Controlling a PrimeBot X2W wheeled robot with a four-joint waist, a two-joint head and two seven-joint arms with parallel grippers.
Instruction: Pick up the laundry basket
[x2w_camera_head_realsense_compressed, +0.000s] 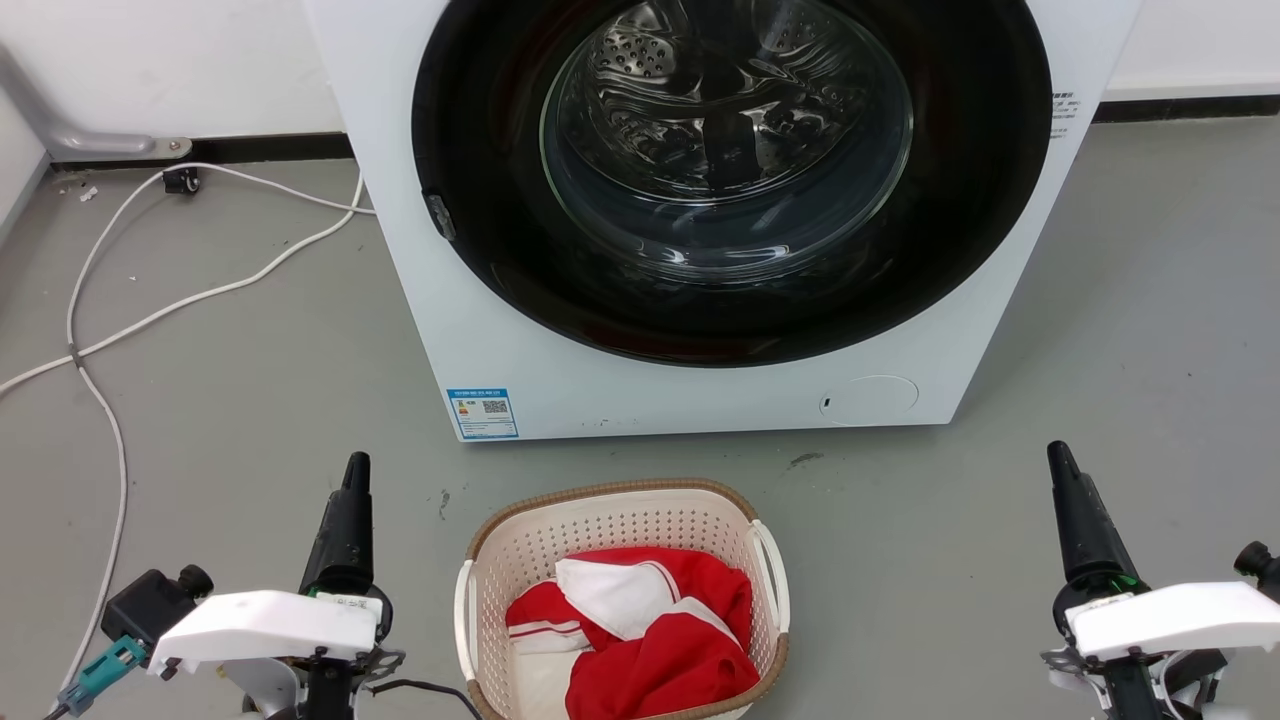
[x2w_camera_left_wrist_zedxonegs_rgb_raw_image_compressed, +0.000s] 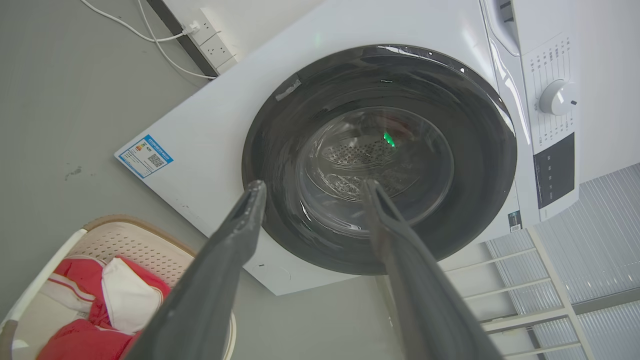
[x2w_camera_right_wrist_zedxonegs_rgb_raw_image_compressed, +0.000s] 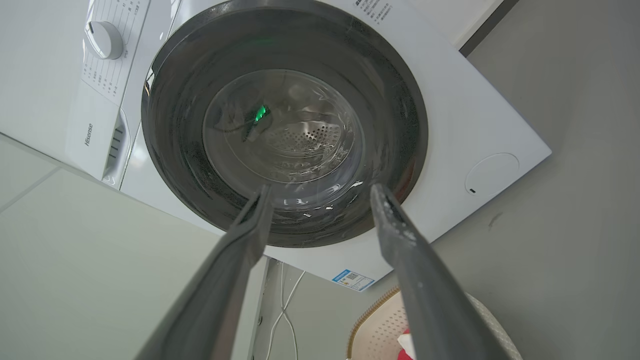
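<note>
Left gripper (x2w_camera_head_realsense_compressed: 355, 468) was empty. In its wrist view the two fingers (x2w_camera_left_wrist_zedxonegs_rgb_raw_image_compressed: 232, 240) stood spread apart with nothing between them. Right gripper (x2w_camera_head_realsense_compressed: 1060, 455) was the same: fingers (x2w_camera_right_wrist_zedxonegs_rgb_raw_image_compressed: 400, 235) apart, holding nothing. Both pointed forward at the washer (x2w_camera_head_realsense_compressed: 700, 400), well above the grey floor (x2w_camera_head_realsense_compressed: 250, 400).

The laundry basket (x2w_camera_head_realsense_compressed: 610, 489) sat on the floor between the two grippers, just in front of the washer and clear of it. Neither gripper touched it. The left one was near its side, the right one well apart from it. A red and white garment (x2w_camera_head_realsense_compressed: 660, 640) lay inside, below the rim. White side handles: one on the robot's left (x2w_camera_head_realsense_compressed: 463, 620), one on its right (x2w_camera_head_realsense_compressed: 776, 570), both unobstructed. The washer door glass (x2w_camera_head_realsense_compressed: 725, 140) looked shut. Loose cables (x2w_camera_head_realsense_compressed: 200, 295) lay off to the left, away from the basket.

My read: this was the pre-approach step, no grasp begun. The next move probably calls for bringing both arms inward and down, the right with further to travel. Each wrist likely needs turning so the fingers straddle a handle. Then close both and lift evenly, since uneven lift could tip the basket.
</note>
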